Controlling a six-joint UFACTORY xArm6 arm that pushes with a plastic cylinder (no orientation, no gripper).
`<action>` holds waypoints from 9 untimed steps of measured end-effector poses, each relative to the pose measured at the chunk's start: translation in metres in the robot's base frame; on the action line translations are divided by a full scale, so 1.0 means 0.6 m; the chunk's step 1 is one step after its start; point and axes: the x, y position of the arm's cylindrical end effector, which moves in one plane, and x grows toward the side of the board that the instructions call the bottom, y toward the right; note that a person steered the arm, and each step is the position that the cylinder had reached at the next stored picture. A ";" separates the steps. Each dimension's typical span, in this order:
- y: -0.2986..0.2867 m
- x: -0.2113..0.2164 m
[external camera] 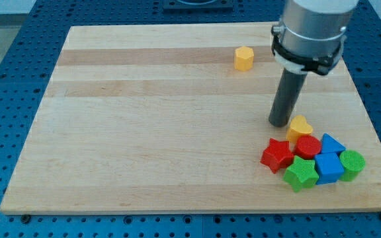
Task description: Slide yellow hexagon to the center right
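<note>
My tip (280, 123), a bare rod with no pincer to open or close, rests just left of the yellow heart block (300, 125), well below the yellow hexagon block (244, 58) near the wooden board's (144, 132) top edge. Risk: a careless sweep scatters the lower-right cluster, or an off-centre push spins the hexagon aside.

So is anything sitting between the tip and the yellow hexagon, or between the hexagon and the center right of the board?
Nothing visible blocks either path. My tip sits below and right of the yellow hexagon, bare board between them. The yellow heart beside my tip and the cluster under it lie lower, off the route.
</note>
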 end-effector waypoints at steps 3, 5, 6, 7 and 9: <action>0.048 0.036; -0.004 0.013; -0.137 -0.019; -0.281 -0.070; -0.218 -0.243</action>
